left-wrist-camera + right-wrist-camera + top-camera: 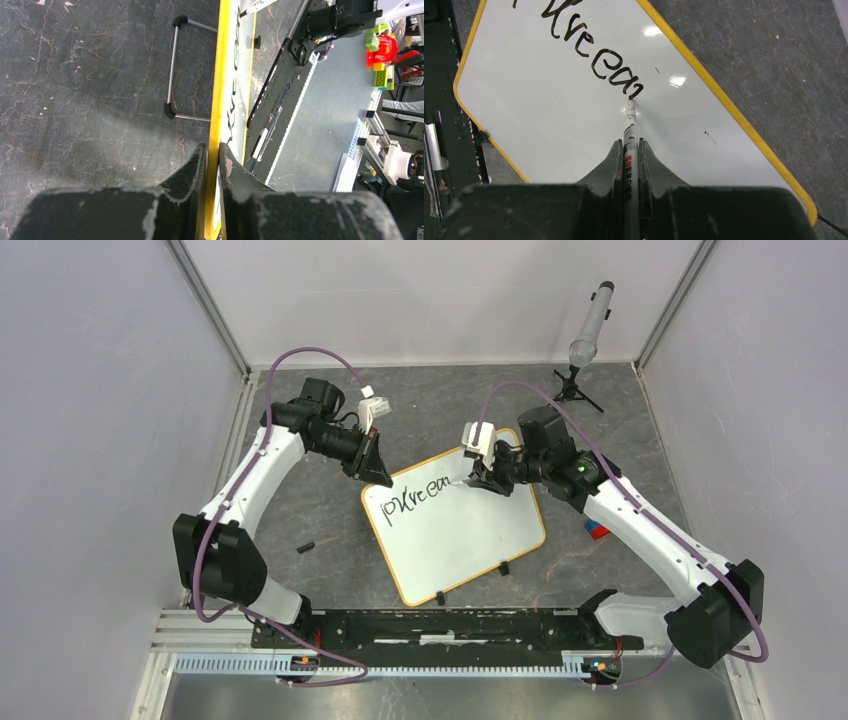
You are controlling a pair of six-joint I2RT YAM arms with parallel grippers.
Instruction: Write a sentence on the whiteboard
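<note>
Gripping a marker (629,125) between its 2 fingers, your right gripper (629,145) is pressing the pen's tip onto the whiteboard (549,115) straight ahead of it. The barrel is running out from between the jaws, which are clenched on it with its printed label showing. The tip is touching the last stroke of the sentence (589,55), and the black letters are trailing away ahead and to the left of that gripper in 1 slanted line, reading roughly "Yvreea".

Your left gripper (212,150) is clamping the board's yellow frame, with 1 finger on each face of it. In its wrist view the board is showing edge-on, running straight ahead from the fingertips. From above, this grip is sitting at the board's corner opposite the 2 black feet (440,598). That corner is lifted off the table (330,570).

A bent wire bar (172,70) is sticking out from the board's back, left of the left fingers, its ends reaching toward the frame. Well beyond the right gripper, a small tripod (578,388) is holding a grey cylinder (592,325).
</note>
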